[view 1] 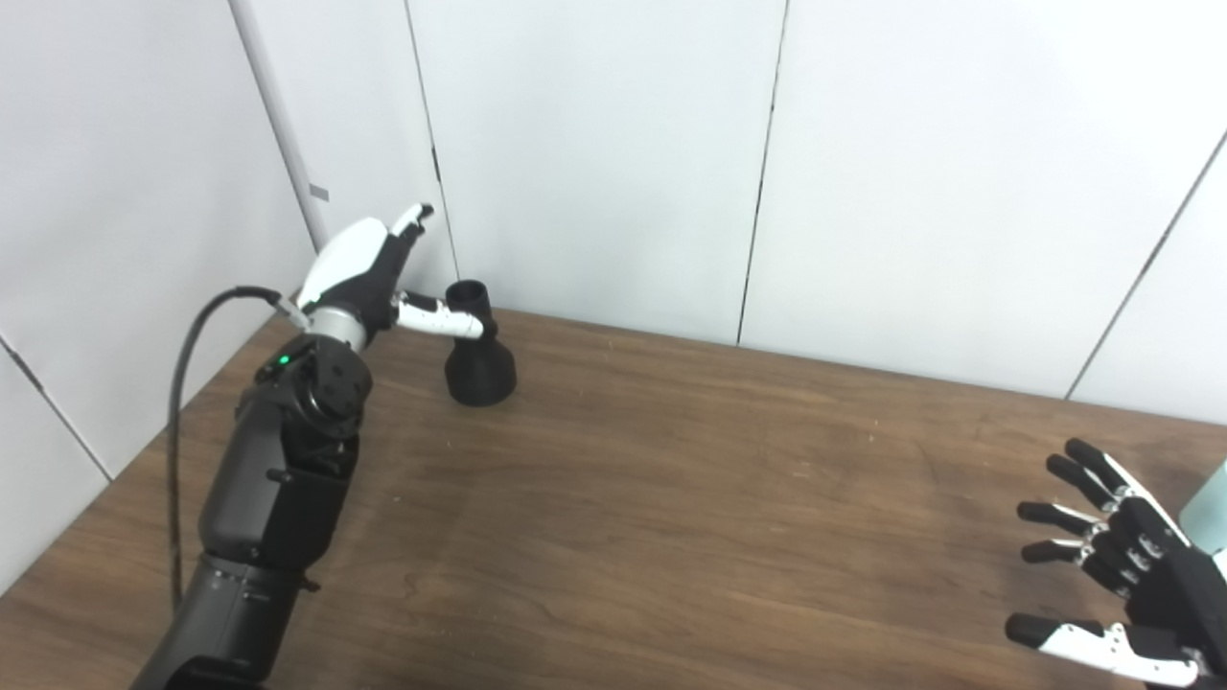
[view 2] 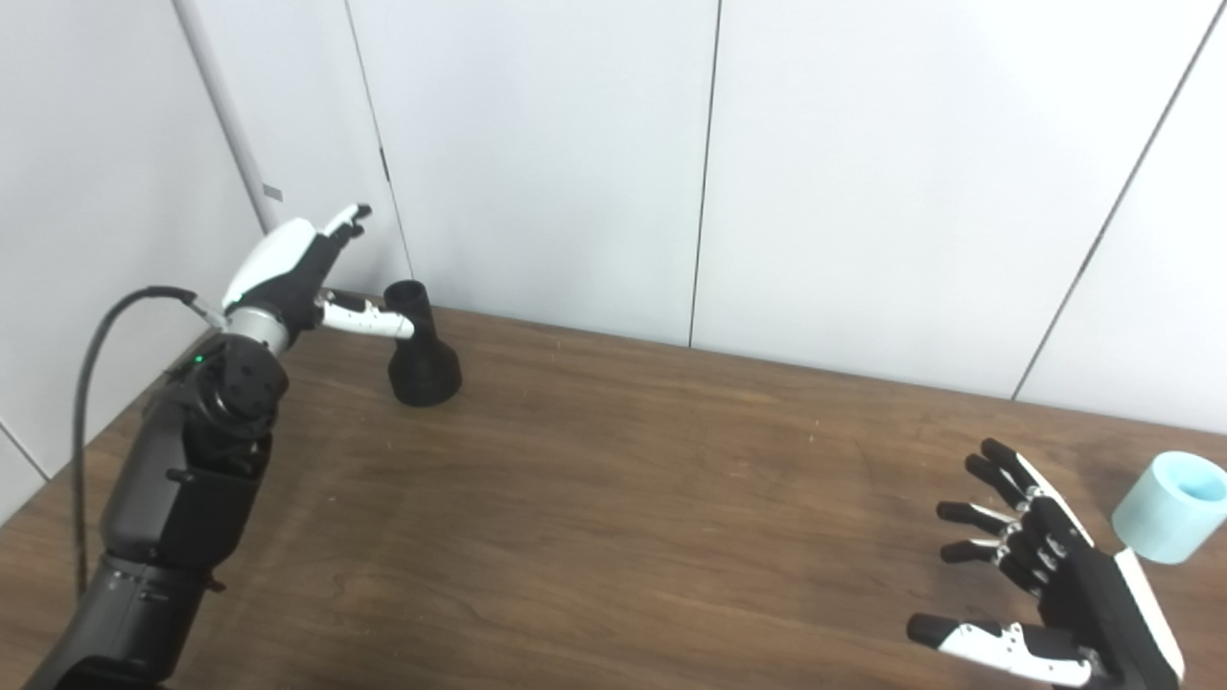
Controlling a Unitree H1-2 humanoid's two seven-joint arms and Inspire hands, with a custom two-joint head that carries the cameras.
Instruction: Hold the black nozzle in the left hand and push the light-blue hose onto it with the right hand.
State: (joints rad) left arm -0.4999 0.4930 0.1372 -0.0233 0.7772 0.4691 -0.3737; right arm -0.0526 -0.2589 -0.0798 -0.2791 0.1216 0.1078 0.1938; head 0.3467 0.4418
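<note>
While its fingers spread wide and grip nothing, the left hand [view 2: 288, 264] reaches toward the back-left corner of the wooden table [view 2: 671, 498], thumb stretched out just beside the neck of the black nozzle [view 2: 420, 347], which stands upright on its flared base near the rear edge. Broad bare tabletop separates it from the right hand [view 2: 1040, 594], low at the front right, palm inward, fingers splayed and empty. Just beyond that hand, the light-blue hose stands near the table's right side.
</note>
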